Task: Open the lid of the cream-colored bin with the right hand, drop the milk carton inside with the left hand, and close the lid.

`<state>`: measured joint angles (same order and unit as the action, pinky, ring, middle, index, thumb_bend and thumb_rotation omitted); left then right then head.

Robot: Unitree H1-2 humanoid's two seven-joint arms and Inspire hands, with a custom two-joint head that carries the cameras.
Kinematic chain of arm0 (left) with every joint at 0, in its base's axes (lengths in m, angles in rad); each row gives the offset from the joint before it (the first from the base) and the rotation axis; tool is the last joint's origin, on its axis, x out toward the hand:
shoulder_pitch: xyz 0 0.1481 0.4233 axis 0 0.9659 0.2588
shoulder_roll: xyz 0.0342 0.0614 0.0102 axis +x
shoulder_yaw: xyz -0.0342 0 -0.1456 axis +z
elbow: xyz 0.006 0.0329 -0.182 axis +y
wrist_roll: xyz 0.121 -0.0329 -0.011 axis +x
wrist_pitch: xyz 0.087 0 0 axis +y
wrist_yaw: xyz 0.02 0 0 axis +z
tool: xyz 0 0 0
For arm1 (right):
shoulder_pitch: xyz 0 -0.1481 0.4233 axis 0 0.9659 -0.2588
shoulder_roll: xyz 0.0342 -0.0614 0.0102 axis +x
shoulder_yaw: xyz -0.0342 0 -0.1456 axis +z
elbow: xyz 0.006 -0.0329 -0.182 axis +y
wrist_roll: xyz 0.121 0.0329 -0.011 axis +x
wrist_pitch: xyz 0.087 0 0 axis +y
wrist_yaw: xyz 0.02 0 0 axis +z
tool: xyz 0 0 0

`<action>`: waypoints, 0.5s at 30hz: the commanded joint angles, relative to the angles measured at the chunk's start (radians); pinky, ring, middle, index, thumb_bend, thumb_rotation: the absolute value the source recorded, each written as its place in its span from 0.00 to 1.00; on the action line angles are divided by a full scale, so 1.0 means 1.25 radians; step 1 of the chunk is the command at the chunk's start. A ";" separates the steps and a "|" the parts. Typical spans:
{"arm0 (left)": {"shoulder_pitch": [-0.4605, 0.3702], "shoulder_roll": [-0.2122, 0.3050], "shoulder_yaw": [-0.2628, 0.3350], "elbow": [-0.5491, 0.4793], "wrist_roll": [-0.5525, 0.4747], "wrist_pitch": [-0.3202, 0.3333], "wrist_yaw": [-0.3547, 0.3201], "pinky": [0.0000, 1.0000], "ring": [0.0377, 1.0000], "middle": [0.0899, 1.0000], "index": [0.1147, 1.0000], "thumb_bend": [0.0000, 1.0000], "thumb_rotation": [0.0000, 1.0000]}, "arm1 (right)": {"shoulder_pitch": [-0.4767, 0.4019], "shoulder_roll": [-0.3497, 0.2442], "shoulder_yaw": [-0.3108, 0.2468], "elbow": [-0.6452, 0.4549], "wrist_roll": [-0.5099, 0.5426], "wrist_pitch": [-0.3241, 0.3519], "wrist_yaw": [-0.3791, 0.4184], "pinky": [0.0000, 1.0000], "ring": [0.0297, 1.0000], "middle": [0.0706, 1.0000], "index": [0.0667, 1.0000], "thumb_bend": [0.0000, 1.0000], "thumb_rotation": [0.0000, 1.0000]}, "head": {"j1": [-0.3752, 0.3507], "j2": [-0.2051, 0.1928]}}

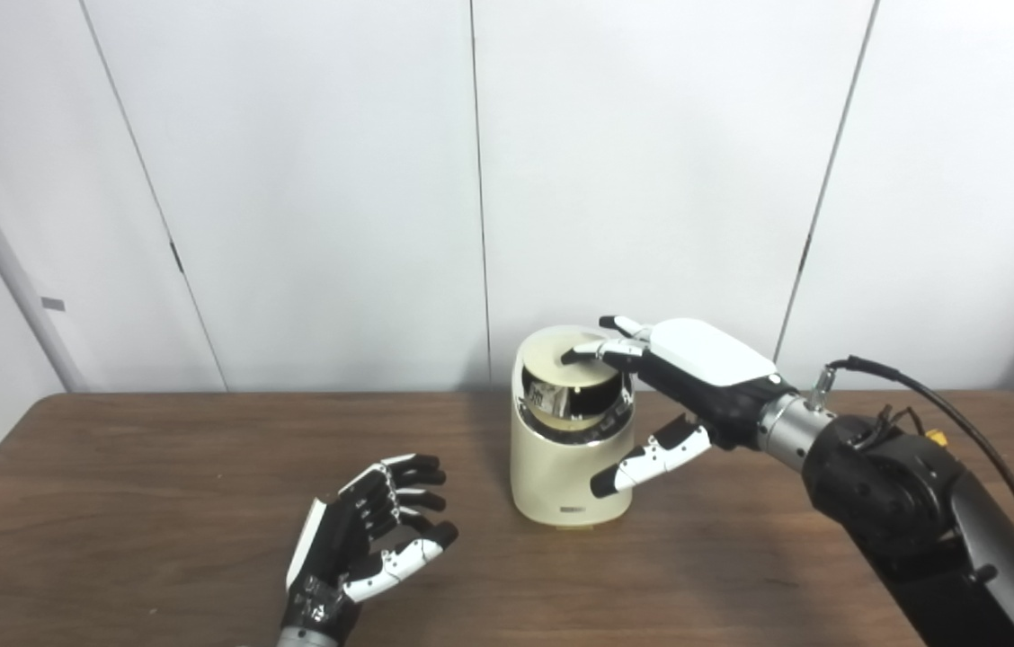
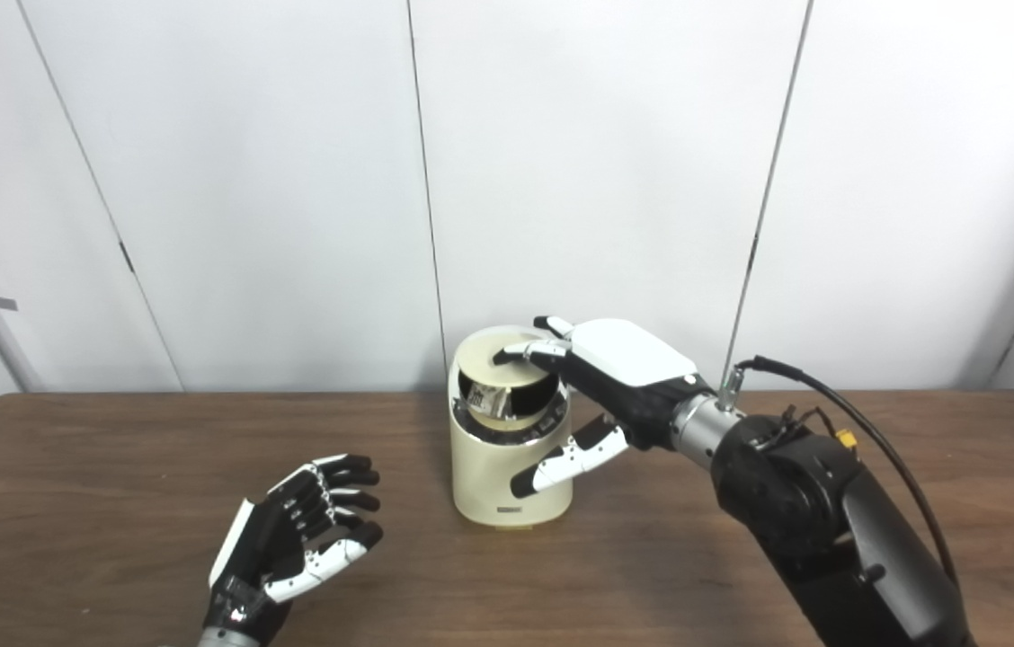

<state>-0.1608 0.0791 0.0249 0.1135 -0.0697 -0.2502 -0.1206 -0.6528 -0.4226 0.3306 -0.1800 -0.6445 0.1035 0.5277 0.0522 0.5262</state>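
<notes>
Standing over by the wall side of the brown table, the cream-colored bin sits upright near the middle. In the left eye view, the right robot hand reaches in from the right with its fingers laid on the tilted lid, which is still raised at the front so a dark opening shows beneath it. Its thumb hangs apart in front of the bin's body, so that hand presses rather than grips anything. Inside the opening a bit of printed packaging, seemingly the milk carton, peeks out. The left robot hand hovers low over the table to the left of the bin, well apart from it, palm turned inward, fingers spread and curled loosely, holding nothing.

From the right eye view the same layout holds: the bin with the right robot hand on its lid, the carton glimpsed in the gap, and the empty left robot hand wide apart near the table's front edge. A black cable loops off the right forearm.
</notes>
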 commanded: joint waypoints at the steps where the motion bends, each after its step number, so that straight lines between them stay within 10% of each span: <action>1: -0.022 0.000 -0.002 -0.008 0.004 -0.026 0.005 0.49 0.59 0.67 0.68 0.72 0.19 | -0.023 -0.004 -0.005 -0.028 -0.001 -0.014 -0.004 0.95 1.00 0.86 0.86 0.76 0.58 | 0.000 0.001; 15: -0.022 0.001 -0.004 -0.012 0.002 -0.020 0.003 0.49 0.61 0.67 0.69 0.72 0.19 | -0.001 -0.014 -0.007 -0.068 0.003 -0.032 0.027 0.99 1.00 0.84 0.86 0.75 0.60 | 0.002 0.007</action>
<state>-0.1609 0.0792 0.0223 0.1134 -0.0697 -0.2499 -0.1207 -0.6313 -0.4253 0.3314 -0.2329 -0.6449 0.0763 0.5606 0.0537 0.5338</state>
